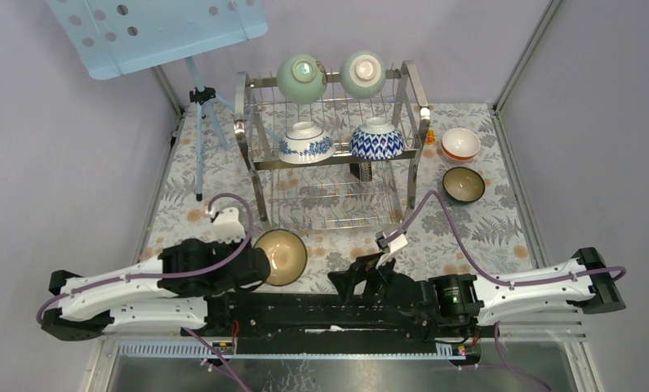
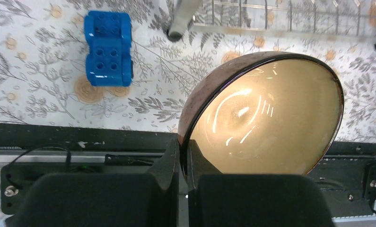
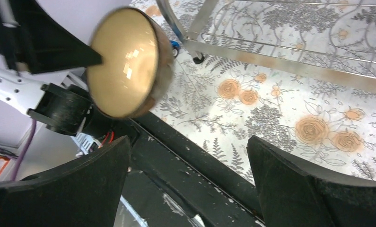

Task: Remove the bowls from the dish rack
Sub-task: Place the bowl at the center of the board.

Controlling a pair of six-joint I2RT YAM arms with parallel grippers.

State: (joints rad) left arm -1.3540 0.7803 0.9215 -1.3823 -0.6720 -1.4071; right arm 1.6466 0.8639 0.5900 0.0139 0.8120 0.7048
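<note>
The steel wire dish rack [image 1: 246, 122] stands at the back. Two pale green bowls [image 1: 302, 77] [image 1: 363, 73] lean on its top tier. Two blue-and-white bowls [image 1: 306, 143] [image 1: 376, 139] sit on the shelf below. An orange-white bowl [image 1: 460, 144] and a dark bowl [image 1: 463, 184] rest on the table right of the rack. My left gripper [image 1: 260, 266] [image 2: 185, 147] is shut on the rim of the brown bowl [image 1: 282, 256] [image 2: 266, 113] [image 3: 124, 61], tilted on edge in front of the rack. My right gripper [image 1: 349, 282] [image 3: 188, 142] is open and holds nothing.
A pale blue perforated stand [image 1: 153, 28] on a tripod [image 1: 200, 122] stands at the back left. A blue toy brick [image 2: 108, 47] lies on the floral mat near the rack's leg [image 2: 181, 19]. The black base rail [image 1: 329, 314] runs along the near edge.
</note>
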